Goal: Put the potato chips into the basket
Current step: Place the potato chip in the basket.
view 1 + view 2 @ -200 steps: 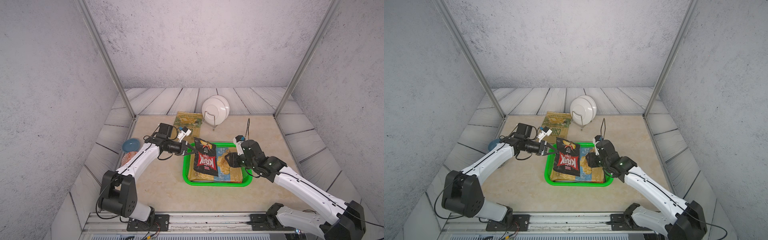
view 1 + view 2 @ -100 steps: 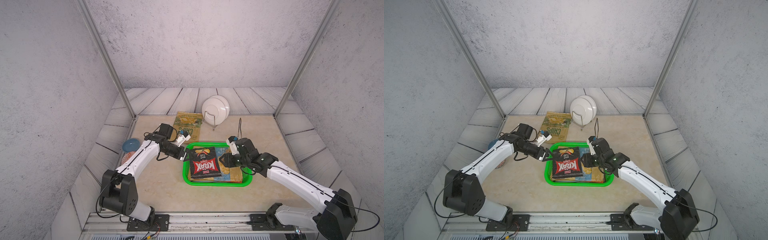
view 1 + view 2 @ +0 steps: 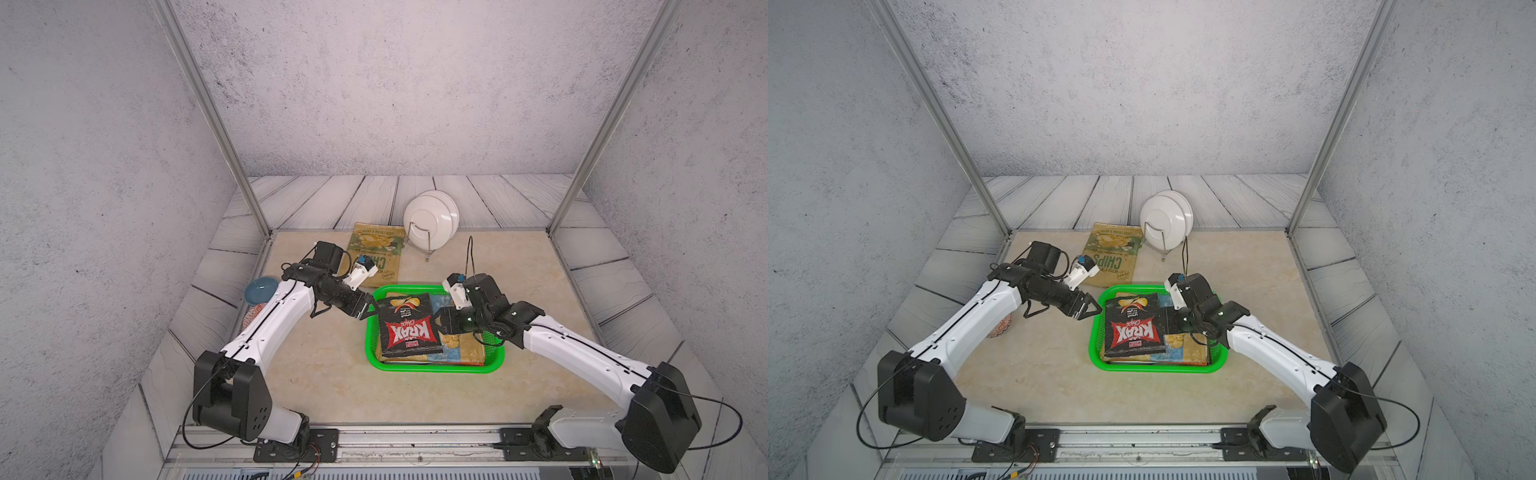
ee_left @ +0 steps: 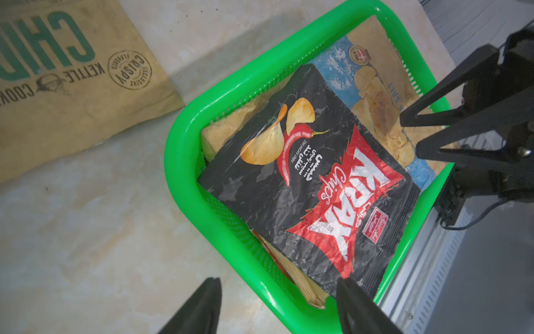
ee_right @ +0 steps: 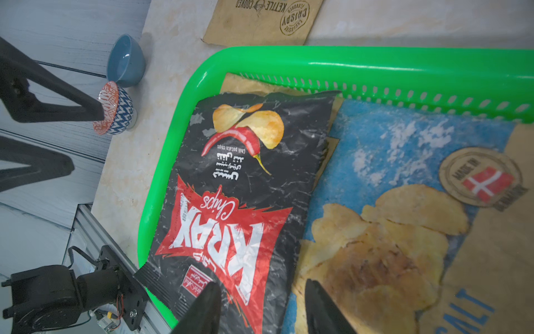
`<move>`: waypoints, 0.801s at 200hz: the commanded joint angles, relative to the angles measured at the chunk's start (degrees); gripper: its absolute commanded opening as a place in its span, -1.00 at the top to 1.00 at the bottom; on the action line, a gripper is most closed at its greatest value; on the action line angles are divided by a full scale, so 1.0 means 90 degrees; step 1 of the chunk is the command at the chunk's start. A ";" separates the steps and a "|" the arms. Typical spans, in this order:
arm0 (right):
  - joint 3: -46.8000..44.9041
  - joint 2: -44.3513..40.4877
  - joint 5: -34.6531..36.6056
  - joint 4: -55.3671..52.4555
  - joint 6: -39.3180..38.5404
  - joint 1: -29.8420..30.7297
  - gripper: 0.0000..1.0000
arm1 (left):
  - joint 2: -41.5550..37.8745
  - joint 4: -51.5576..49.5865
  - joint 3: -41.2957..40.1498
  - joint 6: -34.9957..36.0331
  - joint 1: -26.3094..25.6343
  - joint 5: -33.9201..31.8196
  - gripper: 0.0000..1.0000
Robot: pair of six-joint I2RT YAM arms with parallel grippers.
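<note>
The green basket [image 3: 436, 368] [image 3: 1154, 368] [image 4: 185, 138] [image 5: 375, 62] sits mid-table. A black Krax bag of potato chips [image 3: 409, 328] [image 3: 1133, 328] [image 4: 312, 185] [image 5: 231, 202] lies flat on top inside it, over a pale-blue bag [image 3: 461, 345] [image 4: 372, 95] [image 5: 390, 188] and others beneath. A tan CHIPS bag [image 3: 376, 253] [image 3: 1113, 257] [image 4: 57, 75] lies on the table behind the basket. My left gripper [image 3: 372, 309] [image 3: 1096, 309] [image 4: 278, 282] is open and empty at the basket's left rim. My right gripper [image 3: 436, 324] [image 3: 1169, 322] [image 5: 261, 283] hangs open just above the black bag's right edge, holding nothing.
White plates [image 3: 430, 218] stand in a wire rack at the back. A small blue bowl [image 3: 261, 289] [image 5: 125, 60] and a patterned bowl [image 3: 253, 318] [image 5: 114, 108] sit at the table's left edge. A metal rail runs along the front.
My left gripper opened and let go of the black Krax bag, which dropped flat into the basket, then drew back a little. The right gripper shifted slightly left toward the middle of the basket.
</note>
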 commanded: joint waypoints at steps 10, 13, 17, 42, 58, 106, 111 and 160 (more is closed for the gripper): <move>-0.0303 0.0092 -0.0100 0.0135 0.0161 0.0033 -0.02 | 0.0216 0.0103 -0.0117 0.0069 -0.0133 0.0189 -0.31; -0.0328 0.0083 -0.0094 0.0143 0.0168 0.0044 -0.02 | 0.0248 0.0105 -0.0124 0.0082 -0.0145 0.0179 -0.31; -0.0356 0.0082 -0.0084 0.0136 0.0161 0.0052 -0.02 | 0.0282 0.0114 -0.0126 0.0085 -0.0174 0.0159 -0.31; -0.0508 0.0110 -0.0127 0.0154 0.0216 0.0137 -0.02 | 0.0558 0.0162 -0.0126 0.0109 -0.0296 0.0049 -0.33; -0.0581 0.0183 -0.0195 0.0180 0.0244 0.0196 -0.02 | 0.0707 0.0202 -0.0108 0.0090 -0.0336 0.0008 -0.34; -0.0575 0.0227 -0.0395 0.0271 0.0288 0.0533 0.11 | 0.0895 0.0205 0.0022 0.0067 -0.0334 -0.0236 -0.35; -0.0571 0.0227 -0.0410 0.0265 0.0284 0.0576 0.12 | 0.0923 0.0189 0.0045 0.0073 -0.0334 -0.0255 -0.35; -0.0506 0.0294 -0.0567 0.0145 0.0205 0.0820 0.25 | 0.1129 0.0078 0.0196 0.0165 -0.0334 -0.0341 -0.34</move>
